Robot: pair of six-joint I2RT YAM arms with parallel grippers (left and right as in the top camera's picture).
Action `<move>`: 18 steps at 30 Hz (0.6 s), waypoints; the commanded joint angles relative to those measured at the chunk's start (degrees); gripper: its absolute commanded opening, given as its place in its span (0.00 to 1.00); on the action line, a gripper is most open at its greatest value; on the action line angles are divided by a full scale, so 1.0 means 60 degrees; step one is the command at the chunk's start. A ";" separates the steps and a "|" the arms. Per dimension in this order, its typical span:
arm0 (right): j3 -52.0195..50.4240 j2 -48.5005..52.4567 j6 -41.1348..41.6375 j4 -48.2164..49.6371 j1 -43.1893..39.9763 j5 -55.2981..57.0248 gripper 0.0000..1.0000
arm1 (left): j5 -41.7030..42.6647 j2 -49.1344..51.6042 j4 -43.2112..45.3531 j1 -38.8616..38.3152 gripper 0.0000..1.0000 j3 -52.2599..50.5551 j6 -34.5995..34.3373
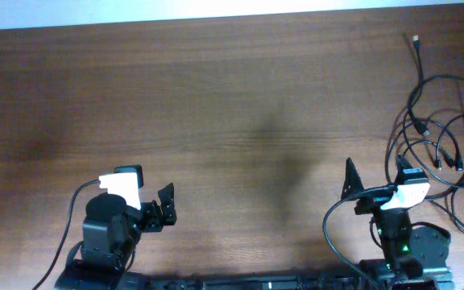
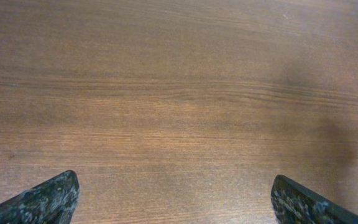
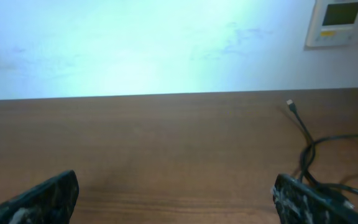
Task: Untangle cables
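Observation:
The cables (image 1: 437,137) lie in a tangled heap of thin black loops with small plug tips at the table's right edge; one strand runs up to a plug near the back. They also show at the right of the right wrist view (image 3: 312,149). My right gripper (image 1: 374,173) is open and empty, just left of the heap, with its right finger close to the loops (image 3: 176,199). My left gripper (image 1: 162,208) is open and empty over bare wood at the front left, far from the cables (image 2: 176,199).
The wooden table (image 1: 216,105) stretches between the arms. A pale wall (image 3: 135,43) with a white wall panel (image 3: 340,22) stands beyond the table's far edge. Thin black wires run from the cameras on both grippers toward the front edge.

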 commanded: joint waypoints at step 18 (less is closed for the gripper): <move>-0.2492 -0.0076 -0.0062 0.2157 0.0069 -0.0229 0.98 | -0.0058 -0.0036 0.0025 0.0033 0.99 -0.0029 0.0113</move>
